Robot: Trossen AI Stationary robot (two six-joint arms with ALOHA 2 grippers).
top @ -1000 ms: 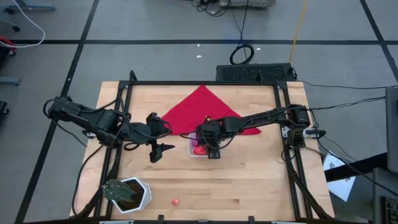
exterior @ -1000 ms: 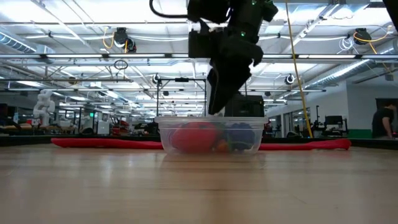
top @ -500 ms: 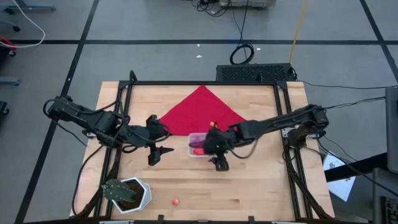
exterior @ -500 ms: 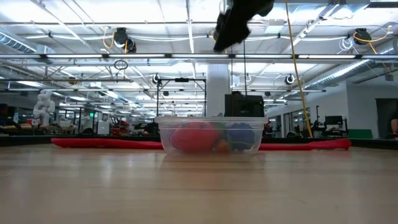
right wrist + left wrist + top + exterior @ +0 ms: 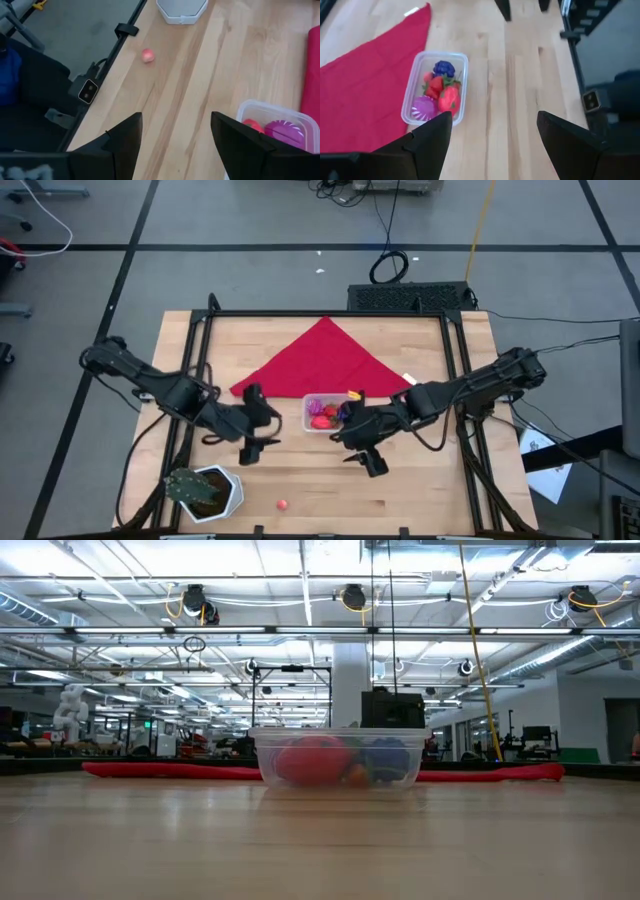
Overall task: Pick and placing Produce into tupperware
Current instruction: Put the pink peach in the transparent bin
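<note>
No text, label, brand, number or sign can be read in any of the views.

Wooden table (image 5: 420, 480) carries cloth (image 5: 325, 360), tupperware (image 5: 309, 418), pot (image 5: 225, 492), ball (image 5: 283, 505)
</note>
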